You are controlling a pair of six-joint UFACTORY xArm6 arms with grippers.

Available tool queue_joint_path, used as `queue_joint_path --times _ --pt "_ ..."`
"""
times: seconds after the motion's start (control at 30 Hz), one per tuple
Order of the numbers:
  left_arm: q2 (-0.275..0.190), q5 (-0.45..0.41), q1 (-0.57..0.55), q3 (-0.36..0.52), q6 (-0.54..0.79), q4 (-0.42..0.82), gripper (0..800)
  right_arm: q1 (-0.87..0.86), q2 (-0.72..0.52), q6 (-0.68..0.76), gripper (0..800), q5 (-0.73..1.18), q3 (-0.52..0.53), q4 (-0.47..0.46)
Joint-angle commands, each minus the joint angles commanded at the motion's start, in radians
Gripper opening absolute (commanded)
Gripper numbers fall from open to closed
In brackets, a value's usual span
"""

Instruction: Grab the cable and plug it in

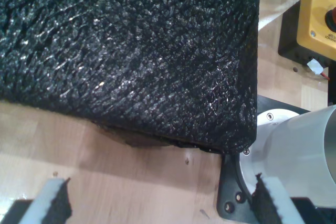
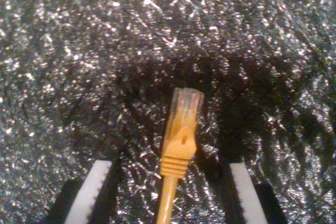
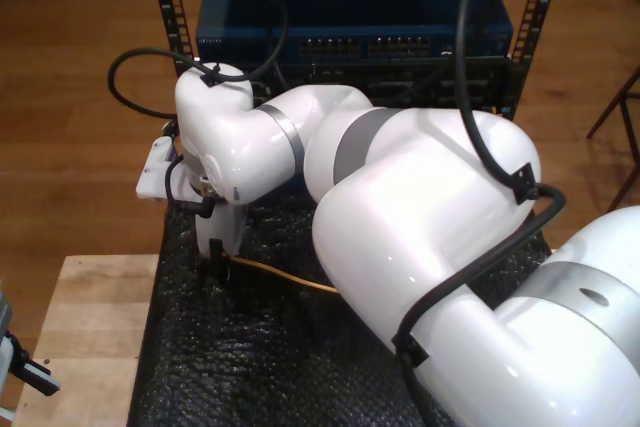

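Going from the exterior view's left to its right, a bare pale wooden tabletop (image 3: 95, 317) gives way to a black crinkled foam mat (image 3: 250, 367), and on that mat lies the thin yellow-orange network cable (image 3: 285, 275), running out from under the large white arm. Behind stands a blue rack-mounted network switch (image 3: 350, 22) with rows of ports.

The task looks barely begun: the cable is not yet grasped and nothing is plugged in. My second gripper (image 2: 168, 190) hangs over the cable's end with its jaws half open and closing, one toothed pad on each side and neither touching it. The cable's clear plastic plug (image 2: 186, 106) sits ahead of a ribbed orange boot, flat on the mat. My first gripper (image 1: 157, 198) is spread open, holding nothing, above the mat's corner and the wood.
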Motion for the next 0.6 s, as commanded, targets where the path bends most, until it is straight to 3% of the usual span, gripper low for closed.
queue_joint_path --times 0.6 --pt "0.000 0.000 0.000 -0.002 0.000 0.000 800 0.012 0.003 0.025 282 0.000 -0.012 -0.009"
